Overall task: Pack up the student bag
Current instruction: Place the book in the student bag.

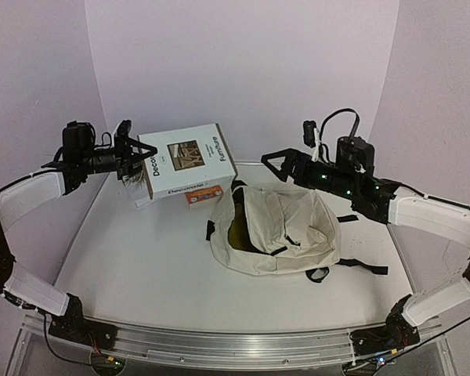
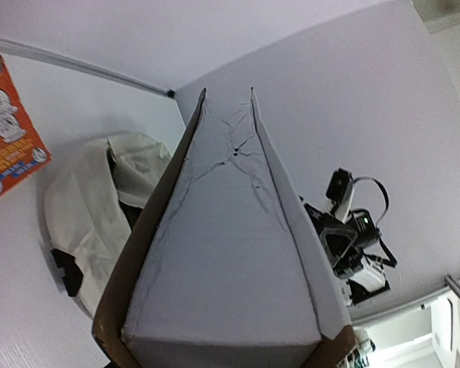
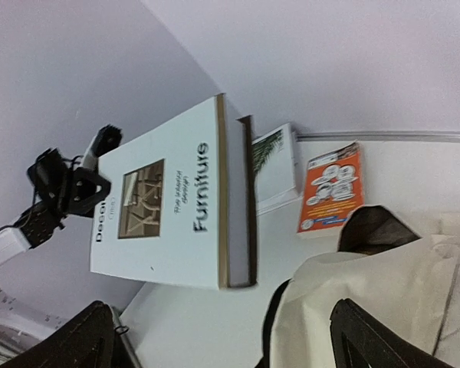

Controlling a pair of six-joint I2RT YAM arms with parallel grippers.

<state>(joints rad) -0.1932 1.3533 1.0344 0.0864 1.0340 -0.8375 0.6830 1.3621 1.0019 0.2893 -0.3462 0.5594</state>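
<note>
Table bearing the student bag, which lies flat at centre-right with its top opening gaping toward the left and its black straps trailing right. The left gripper is clamped on the left edge of 1 large white hardcover book, held tilted above the far-left area. The right gripper hovers over the bag's far edge, fingers spread wide, holding nothing. 1 orange booklet and 1 thinner white book lie near the raised book.
</note>
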